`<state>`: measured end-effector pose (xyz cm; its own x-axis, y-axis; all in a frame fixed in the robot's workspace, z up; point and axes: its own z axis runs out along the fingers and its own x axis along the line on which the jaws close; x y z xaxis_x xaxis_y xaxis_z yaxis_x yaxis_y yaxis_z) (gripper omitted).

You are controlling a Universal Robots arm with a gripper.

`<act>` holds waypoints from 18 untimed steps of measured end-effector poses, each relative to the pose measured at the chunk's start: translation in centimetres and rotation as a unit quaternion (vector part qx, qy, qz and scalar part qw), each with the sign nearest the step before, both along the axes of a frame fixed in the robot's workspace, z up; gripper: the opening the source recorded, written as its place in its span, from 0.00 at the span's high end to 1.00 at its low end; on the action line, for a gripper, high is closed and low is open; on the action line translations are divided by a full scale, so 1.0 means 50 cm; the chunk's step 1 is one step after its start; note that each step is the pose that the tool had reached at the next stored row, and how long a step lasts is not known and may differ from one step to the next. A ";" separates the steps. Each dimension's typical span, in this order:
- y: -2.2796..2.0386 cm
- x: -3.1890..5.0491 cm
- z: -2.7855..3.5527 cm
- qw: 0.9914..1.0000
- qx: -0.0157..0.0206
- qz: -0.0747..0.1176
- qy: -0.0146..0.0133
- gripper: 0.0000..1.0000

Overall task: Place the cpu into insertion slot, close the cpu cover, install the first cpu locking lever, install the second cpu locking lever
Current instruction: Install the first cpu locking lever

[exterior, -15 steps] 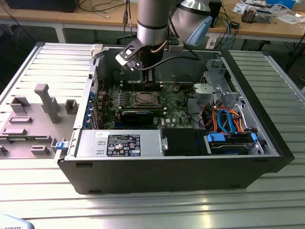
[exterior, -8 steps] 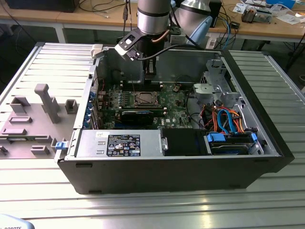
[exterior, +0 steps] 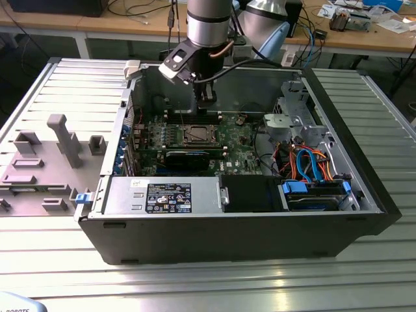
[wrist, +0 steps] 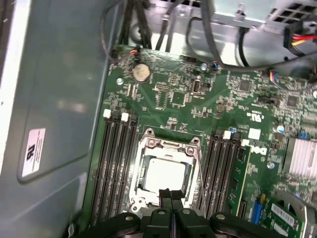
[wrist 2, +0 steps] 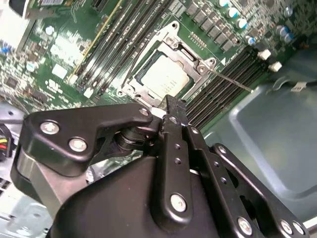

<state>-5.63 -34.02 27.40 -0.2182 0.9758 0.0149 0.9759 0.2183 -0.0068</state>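
The open computer case [exterior: 227, 240] lies on its side on the ribbed metal table [exterior: 195, 286], with the green motherboard [wrist: 173, 94] on its floor. The arm reaches down into it, and the gripper [exterior: 207, 101] hangs over the insertion slot [exterior: 195, 135]. In both wrist views the jaws are pressed together and pinch nothing, their tips at the edge of the cpu cover [wrist: 142, 166]. The cover lies flat around the cpu [wrist: 163, 173], which sits in the slot. A thin lever [wrist 2: 230, 82] angles out from one corner of the socket.
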 end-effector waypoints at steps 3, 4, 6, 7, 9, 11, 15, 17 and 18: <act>0.0000 0.000 0.000 1.000 0.000 0.015 0.000 0.89; 0.0000 0.000 0.000 1.000 0.000 0.016 0.000 0.89; 0.0000 0.000 0.000 1.000 0.000 0.016 0.000 0.89; 0.0000 0.000 0.000 1.000 0.000 0.016 0.000 0.89; 0.0000 0.000 0.000 1.000 0.000 0.016 0.000 0.89; 0.0000 0.000 0.000 1.000 0.000 0.016 0.000 0.89; 0.0000 0.000 0.000 1.000 0.000 0.017 0.000 0.89; 0.0000 0.000 0.000 1.000 0.000 0.019 0.000 0.89; 0.0000 0.000 0.000 1.000 0.000 0.020 0.000 0.89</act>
<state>-5.63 -34.02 27.40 -0.2573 0.9662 0.0150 0.9663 0.2574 -0.0068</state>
